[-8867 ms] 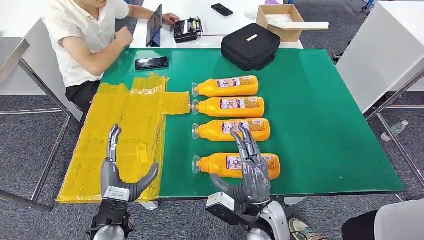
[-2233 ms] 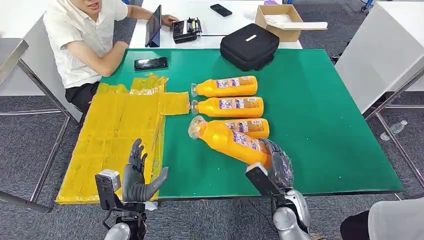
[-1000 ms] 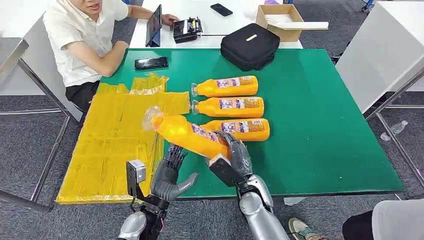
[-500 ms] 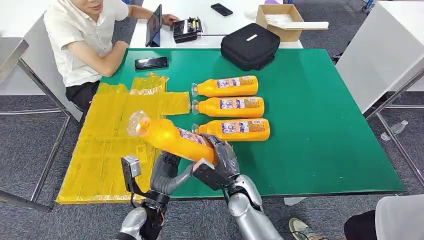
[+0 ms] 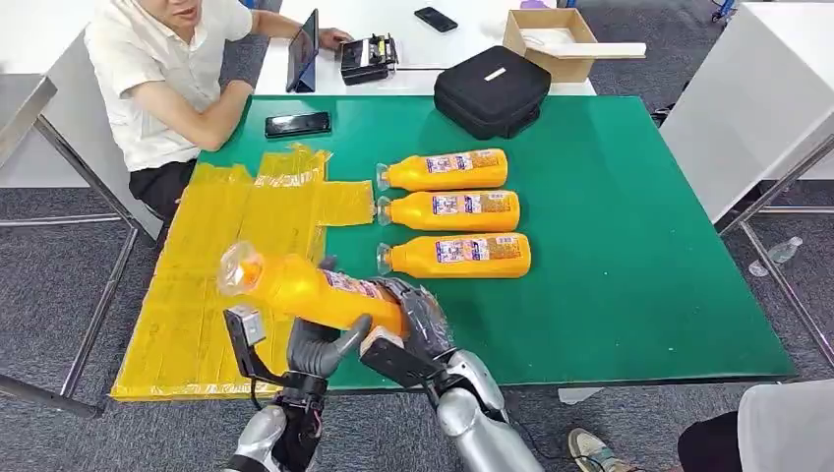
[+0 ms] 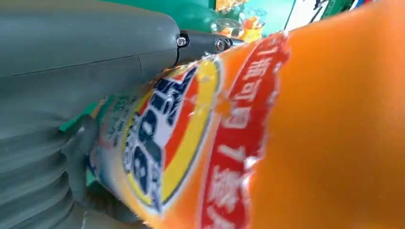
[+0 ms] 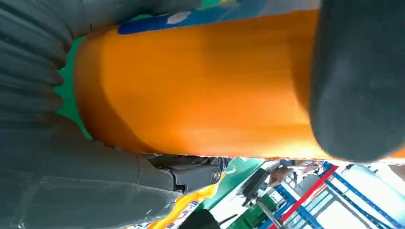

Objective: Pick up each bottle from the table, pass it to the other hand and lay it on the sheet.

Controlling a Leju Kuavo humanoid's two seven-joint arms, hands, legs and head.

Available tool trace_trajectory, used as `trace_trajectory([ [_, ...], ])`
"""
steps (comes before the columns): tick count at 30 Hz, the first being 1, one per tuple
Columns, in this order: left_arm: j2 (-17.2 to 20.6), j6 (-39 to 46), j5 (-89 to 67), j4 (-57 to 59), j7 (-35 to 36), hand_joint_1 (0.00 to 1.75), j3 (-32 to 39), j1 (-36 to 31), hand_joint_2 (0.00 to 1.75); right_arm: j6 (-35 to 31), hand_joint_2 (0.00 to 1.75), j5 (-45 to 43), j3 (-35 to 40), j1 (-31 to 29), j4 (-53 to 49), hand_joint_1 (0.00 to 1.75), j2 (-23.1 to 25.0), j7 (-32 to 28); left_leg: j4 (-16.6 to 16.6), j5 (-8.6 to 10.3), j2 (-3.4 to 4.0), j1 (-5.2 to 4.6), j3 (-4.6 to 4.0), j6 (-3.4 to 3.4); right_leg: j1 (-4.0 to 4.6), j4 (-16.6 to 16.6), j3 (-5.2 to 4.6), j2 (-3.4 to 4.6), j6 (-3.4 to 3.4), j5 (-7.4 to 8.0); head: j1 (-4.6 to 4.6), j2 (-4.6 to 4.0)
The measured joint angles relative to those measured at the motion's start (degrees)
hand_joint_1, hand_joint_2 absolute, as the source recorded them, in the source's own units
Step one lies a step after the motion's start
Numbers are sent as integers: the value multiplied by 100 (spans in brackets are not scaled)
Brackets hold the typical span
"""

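An orange bottle [image 5: 305,288] hangs tilted over the near edge of the yellow sheet [image 5: 221,236], cap end toward the sheet. My right hand [image 5: 413,324] grips its base. My left hand [image 5: 317,346] is open below it: fingertips show behind the bottle, the thumb lies in front. In the left wrist view the grey hand is beside the bottle's label [image 6: 191,119]. The right wrist view has the orange body [image 7: 200,86] under a dark finger [image 7: 358,81]. Three more orange bottles [image 5: 447,209] lie side by side on the green table [image 5: 629,246].
A person in a white shirt [image 5: 167,69] sits at the far left corner, beside a phone [image 5: 297,124]. A black case [image 5: 492,90] lies at the table's back edge and a cardboard box [image 5: 551,34] behind it. A white table [image 5: 757,88] stands to the right.
My right hand has carried the bottle further left, over the sheet's edge. My left hand, open under it a moment ago, is still open.
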Motion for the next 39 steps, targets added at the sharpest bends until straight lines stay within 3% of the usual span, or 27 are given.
trace_trajectory([
  [3,0,-92,70,-96,2,0,0,21,175,4,175,-48,0,1,0,164,-2,13,0,0,0,0,0,0,0,0,-1,0,0,0,0,0],
  [8,0,-94,22,-288,2,0,17,45,175,-33,175,61,2,22,20,152,-7,35,0,0,1,0,-1,0,0,0,-1,0,0,0,0,0],
  [9,0,-94,22,-306,0,175,33,48,175,-35,175,66,2,22,24,143,-7,35,0,0,1,0,0,0,0,0,-1,0,0,0,-2,0],
  [15,0,-37,13,-459,-96,175,92,72,175,-35,175,26,2,23,76,134,-4,35,0,0,1,0,0,0,0,0,0,0,0,0,0,0],
  [18,0,124,11,-509,-196,175,109,85,175,-35,175,7,4,22,98,122,9,35,0,0,1,0,0,0,0,0,-2,0,0,0,0,0],
  [20,0,267,-38,-542,-260,175,120,95,175,-35,175,-26,7,27,114,52,20,35,0,0,1,0,-1,0,0,0,-1,0,0,0,0,0],
  [21,0,293,-44,-546,-288,175,124,97,175,-35,175,-39,7,29,124,45,31,35,0,0,0,0,-1,0,0,0,-1,0,0,0,0,0],
  [30,0,437,-156,-671,-337,175,181,112,175,-114,175,-85,-55,189,273,40,17,19,0,0,-1,0,-3,0,0,0,-1,-1,0,0,2,0],
  [31,0,437,-158,-682,-337,175,192,112,175,-114,175,-85,-61,202,289,9,17,17,0,-1,1,0,-3,0,0,0,-2,3,1,1,0,0],
  [32,-2,437,-158,-689,-339,175,201,112,175,-114,175,-85,-66,210,304,0,17,17,0,-1,2,0,-3,0,0,0,-3,6,1,1,0,0],
  [39,-2,505,-245,-732,-385,175,229,115,175,-118,175,-35,-107,227,383,0,11,22,0,0,2,0,-3,0,0,0,-3,5,0,0,0,0],
])
